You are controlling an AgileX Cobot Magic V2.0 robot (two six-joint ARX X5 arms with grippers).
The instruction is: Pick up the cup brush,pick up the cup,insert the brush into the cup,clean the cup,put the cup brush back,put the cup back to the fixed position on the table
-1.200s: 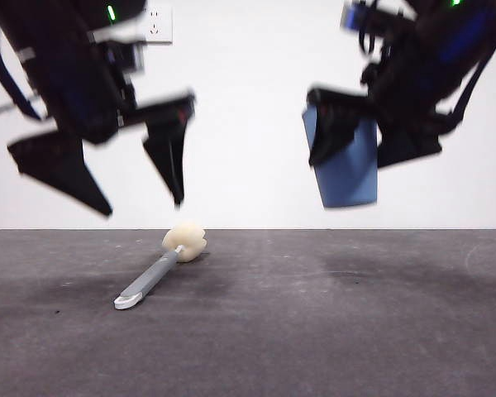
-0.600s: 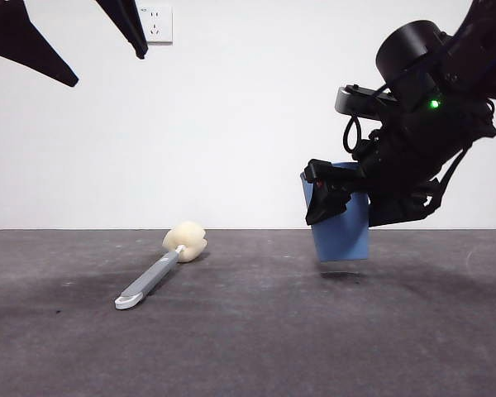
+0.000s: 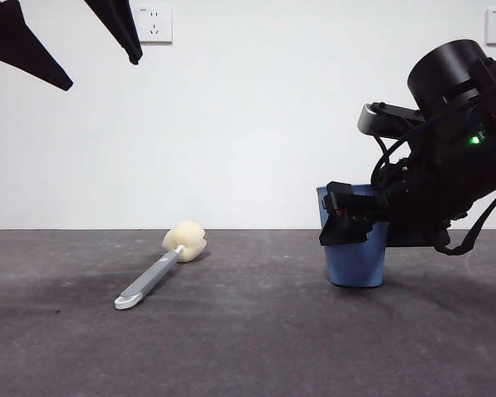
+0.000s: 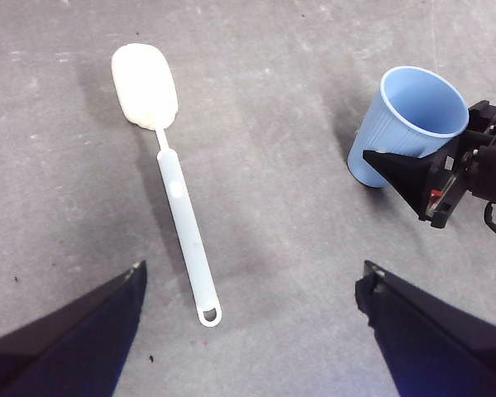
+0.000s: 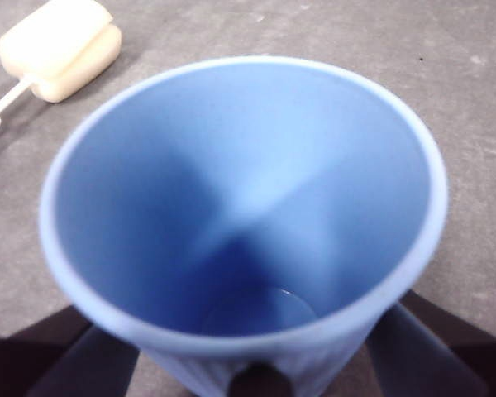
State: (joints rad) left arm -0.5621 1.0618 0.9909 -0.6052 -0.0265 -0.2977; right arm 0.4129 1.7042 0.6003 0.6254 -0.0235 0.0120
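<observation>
- Blue ribbed cup [image 3: 355,263] stands upright on the table [image 3: 248,347] at the right, pinched by the right gripper [image 3: 353,225].
- Cup brush [image 3: 159,271] lies flat well left of it, sponge head toward the far wall.
- Left gripper [image 3: 74,45] hangs high at the left, jaws spread, holding nothing.
- A wall socket [image 3: 155,24] sits behind.

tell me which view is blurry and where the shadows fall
Right wrist view: the blue ribbed plastic cup fills the frame, its near rim soft. Front view: sharp, with a faint shadow on the dark grey table beside the cup. Left wrist view: crisp; the grey-handled, yellow-sponge cup brush casts a soft shadow.
</observation>
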